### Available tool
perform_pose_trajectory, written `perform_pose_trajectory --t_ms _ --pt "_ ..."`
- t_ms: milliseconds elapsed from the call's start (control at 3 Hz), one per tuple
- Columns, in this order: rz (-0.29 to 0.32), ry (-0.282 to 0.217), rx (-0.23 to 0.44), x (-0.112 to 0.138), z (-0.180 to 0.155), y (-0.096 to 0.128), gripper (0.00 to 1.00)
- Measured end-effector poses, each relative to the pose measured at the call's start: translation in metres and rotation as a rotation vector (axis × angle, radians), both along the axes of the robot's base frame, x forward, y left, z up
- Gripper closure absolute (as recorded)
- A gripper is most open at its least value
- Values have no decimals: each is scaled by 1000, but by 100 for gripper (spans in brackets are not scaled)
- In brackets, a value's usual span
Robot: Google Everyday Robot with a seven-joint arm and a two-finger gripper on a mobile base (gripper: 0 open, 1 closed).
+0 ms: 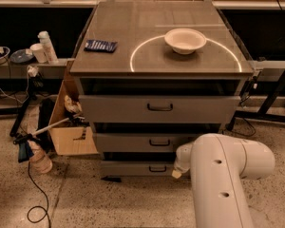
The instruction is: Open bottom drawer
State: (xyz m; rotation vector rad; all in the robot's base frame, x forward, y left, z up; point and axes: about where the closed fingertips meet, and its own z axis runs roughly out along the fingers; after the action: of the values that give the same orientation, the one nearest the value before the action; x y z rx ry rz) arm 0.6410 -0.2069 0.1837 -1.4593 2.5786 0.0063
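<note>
Bottom drawer (145, 168): tool (176, 171) at its right end; cannot tell tool's state.

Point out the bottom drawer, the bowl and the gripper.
bottom drawer (128, 168): camera view, front left of handle.
bowl (185, 46): camera view, outer wall.
gripper (176, 172): camera view, tip at drawer's right end.
</note>
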Motion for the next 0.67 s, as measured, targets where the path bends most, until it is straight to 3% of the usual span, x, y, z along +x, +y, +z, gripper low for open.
perform_pose_trajectory --t_ms 667 --pt "0 2 0 -2 1 0 100"
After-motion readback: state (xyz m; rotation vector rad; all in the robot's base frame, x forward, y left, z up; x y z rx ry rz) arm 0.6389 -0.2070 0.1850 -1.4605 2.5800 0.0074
